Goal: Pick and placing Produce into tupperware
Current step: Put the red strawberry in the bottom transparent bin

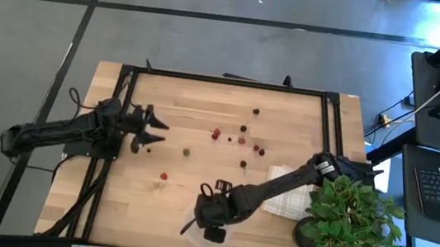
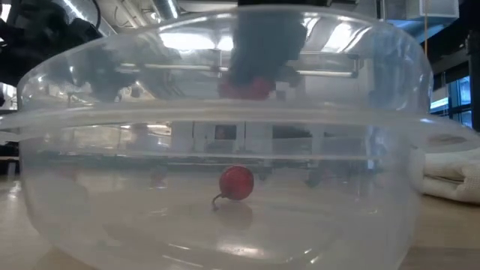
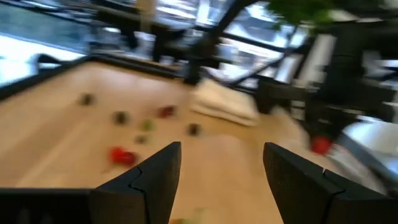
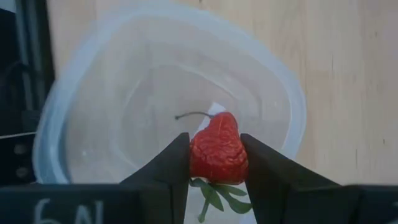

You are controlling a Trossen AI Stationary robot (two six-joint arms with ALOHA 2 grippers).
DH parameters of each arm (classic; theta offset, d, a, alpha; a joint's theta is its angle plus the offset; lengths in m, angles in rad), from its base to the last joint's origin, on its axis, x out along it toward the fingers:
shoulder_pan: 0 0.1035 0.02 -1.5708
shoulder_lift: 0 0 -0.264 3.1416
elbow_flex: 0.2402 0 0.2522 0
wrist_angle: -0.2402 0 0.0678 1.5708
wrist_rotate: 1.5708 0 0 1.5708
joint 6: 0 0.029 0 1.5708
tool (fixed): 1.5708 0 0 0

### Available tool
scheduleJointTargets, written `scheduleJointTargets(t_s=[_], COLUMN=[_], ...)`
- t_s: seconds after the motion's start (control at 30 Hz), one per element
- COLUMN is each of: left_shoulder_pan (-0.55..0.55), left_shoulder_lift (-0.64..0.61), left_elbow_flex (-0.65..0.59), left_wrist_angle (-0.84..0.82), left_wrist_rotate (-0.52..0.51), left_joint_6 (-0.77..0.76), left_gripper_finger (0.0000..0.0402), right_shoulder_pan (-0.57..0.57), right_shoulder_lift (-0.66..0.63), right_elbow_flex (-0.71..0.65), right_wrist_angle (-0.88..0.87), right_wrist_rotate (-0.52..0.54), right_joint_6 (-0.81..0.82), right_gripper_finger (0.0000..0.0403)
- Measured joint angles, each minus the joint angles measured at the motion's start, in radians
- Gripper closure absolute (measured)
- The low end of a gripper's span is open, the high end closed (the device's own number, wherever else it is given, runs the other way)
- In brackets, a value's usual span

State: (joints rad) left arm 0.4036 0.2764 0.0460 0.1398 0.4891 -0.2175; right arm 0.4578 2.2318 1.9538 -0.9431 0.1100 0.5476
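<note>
The clear round tupperware (image 1: 209,235) stands near the table's front edge and fills the low view (image 2: 60,187). One red cherry with a stem (image 2: 236,182) lies on its floor. My right gripper (image 1: 211,219) hangs over the tupperware (image 4: 93,93), shut on a red strawberry (image 4: 216,152); in the low view the strawberry (image 2: 251,88) shows through the clear wall. My left gripper (image 1: 159,132) is open and empty at the table's left (image 3: 221,155). Small red, dark and green pieces (image 1: 242,135) lie scattered on the wood; a red one (image 1: 163,176) lies nearer the front. My right gripper pinches the strawberry by its two opposite sides (image 4: 198,155) between its two fingers. The fingers come from above, pointing down. The strawberry is lifted clear above the tupperware's opening, its green leaves (image 4: 217,193) back between the fingers.
A folded white checked cloth (image 1: 290,196) lies at the right, beside a leafy potted plant (image 1: 350,217) at the front right corner. A black frame (image 1: 225,80) borders the tabletop. In the left wrist view, a red piece (image 3: 122,155) and others lie ahead.
</note>
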Motion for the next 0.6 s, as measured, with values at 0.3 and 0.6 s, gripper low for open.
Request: scheduleJointTargets(t_s=[0.3, 0.6], left_shoulder_pan=[-0.340, -0.682], left_shoulder_lift=[0.010, 0.096], left_elbow_flex=[0.000, 0.037], left_wrist_angle=[0.001, 0.007], left_wrist_rotate=[-0.268, -0.582], left_joint_6=[0.031, 0.040], left_gripper_finger=[0.0182, 0.0182], right_shoulder_pan=[0.004, 0.004], right_shoulder_lift=[0.000, 0.001], right_elbow_flex=[-0.062, -0.065], right_wrist_angle=[0.023, 0.042], right_wrist_rotate=[0.001, 0.001], right_joint_6=[0.052, 0.049], right_gripper_finger=[0.0275, 0.0275])
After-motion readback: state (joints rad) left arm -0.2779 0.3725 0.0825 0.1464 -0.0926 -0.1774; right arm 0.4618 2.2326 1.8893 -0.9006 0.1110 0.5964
